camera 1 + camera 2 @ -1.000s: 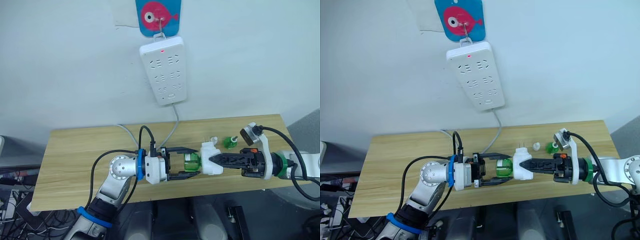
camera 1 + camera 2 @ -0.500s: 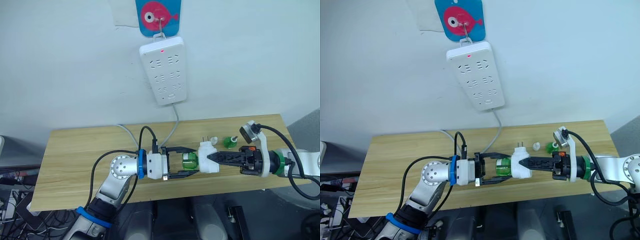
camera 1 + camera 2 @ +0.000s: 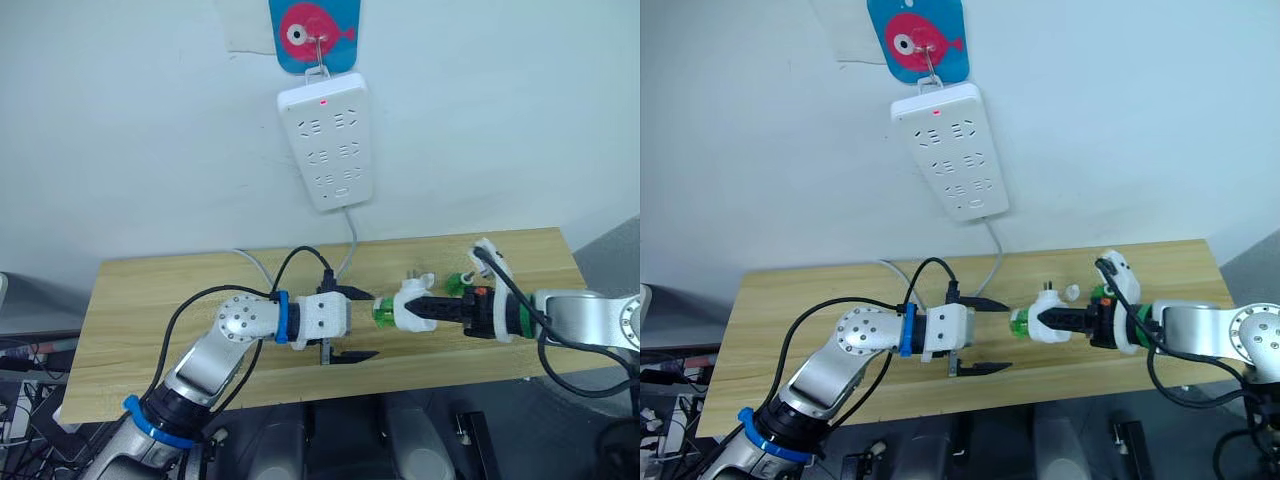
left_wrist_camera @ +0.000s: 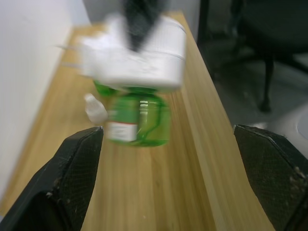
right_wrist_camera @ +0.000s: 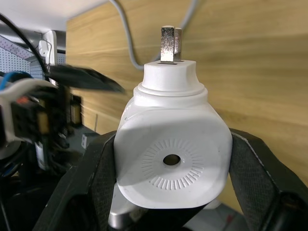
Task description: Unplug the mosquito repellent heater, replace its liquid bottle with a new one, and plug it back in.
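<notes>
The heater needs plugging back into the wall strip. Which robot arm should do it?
Probably the right. Its gripper already clamps the heater, prongs bare. The left gripper is open and empty.

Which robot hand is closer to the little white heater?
Right. The right gripper is shut on the heater. The left gripper is open, just past the green bottle on the heater's end.

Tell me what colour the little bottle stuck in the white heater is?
Green. The bottle shows best in the left wrist view, under the white heater.
</notes>
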